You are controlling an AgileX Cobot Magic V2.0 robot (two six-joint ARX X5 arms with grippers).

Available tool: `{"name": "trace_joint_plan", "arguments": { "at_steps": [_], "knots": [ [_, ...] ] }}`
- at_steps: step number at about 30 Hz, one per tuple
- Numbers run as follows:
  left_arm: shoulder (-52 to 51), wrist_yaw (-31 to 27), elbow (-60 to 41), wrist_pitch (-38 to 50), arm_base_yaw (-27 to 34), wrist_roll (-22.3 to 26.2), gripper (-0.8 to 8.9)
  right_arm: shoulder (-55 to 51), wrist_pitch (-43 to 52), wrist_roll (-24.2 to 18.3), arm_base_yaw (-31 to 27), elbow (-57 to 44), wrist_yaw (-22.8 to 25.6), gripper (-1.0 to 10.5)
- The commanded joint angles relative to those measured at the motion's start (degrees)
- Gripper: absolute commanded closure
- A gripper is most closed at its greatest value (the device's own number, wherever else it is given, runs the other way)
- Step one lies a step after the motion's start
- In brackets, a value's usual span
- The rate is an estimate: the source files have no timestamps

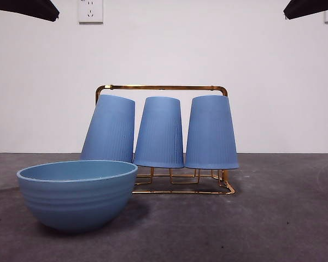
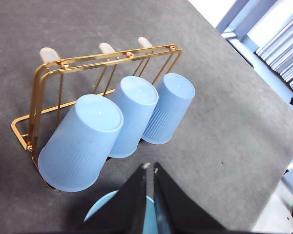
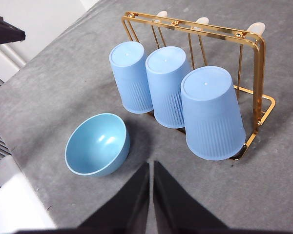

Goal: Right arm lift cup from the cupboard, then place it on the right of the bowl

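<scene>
Three blue ribbed cups hang upside down on the gold wire cupboard (image 1: 161, 87): one on the left (image 1: 110, 129), one in the middle (image 1: 159, 132), one on the right (image 1: 210, 132). They also show in the right wrist view (image 3: 212, 112) and the left wrist view (image 2: 83, 141). The light-blue bowl (image 1: 76, 192) stands in front of the rack's left end, also in the right wrist view (image 3: 96, 144). My right gripper (image 3: 151, 165) is shut, high above the table, short of the cups. My left gripper (image 2: 150, 168) is shut, high above the bowl (image 2: 100, 212).
The dark grey table (image 1: 284, 218) stretches to the right of the bowl and rack. A white wall with a socket (image 1: 91, 10) is behind. Both arms show only as black tips at the top corners (image 1: 27, 7) (image 1: 311, 6).
</scene>
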Motion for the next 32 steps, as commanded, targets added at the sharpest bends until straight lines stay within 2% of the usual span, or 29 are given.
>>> {"name": "trace_joint_plan", "arguments": {
  "at_steps": [1, 5, 7, 10, 17, 22, 32],
  "knots": [
    [0.44, 0.35, 1.14, 0.81, -0.22, 1.77, 6.12, 0.35, 0.59, -0.92, 0.26, 0.85, -0.11, 8.3],
    [0.44, 0.33, 1.14, 0.81, -0.22, 1.70, 2.93, 0.35, 1.05, -0.76, 0.26, 0.85, 0.20, 5.2],
    [0.44, 0.33, 1.14, 0.92, -0.22, 1.68, 2.47, 0.35, 1.11, -0.57, 0.26, 0.85, 0.20, 4.3],
    [0.44, 0.35, 1.14, 0.85, -0.22, 1.64, 2.51, 0.35, 1.16, -0.46, 0.26, 0.85, 0.17, 4.2],
    [0.44, 0.35, 1.14, 0.92, -0.63, 1.66, 2.51, 1.44, 2.29, 5.51, 0.81, 1.27, -0.02, 4.2],
    [0.44, 0.35, 1.14, 1.46, -0.96, 1.66, 2.51, 7.65, -0.07, 6.45, 3.30, 6.25, 0.63, 4.2],
    [0.44, 0.35, 1.14, 0.74, -0.96, 1.64, 2.51, 27.78, -16.33, 4.83, 9.90, 28.20, 13.44, 4.2]
  ]
}}
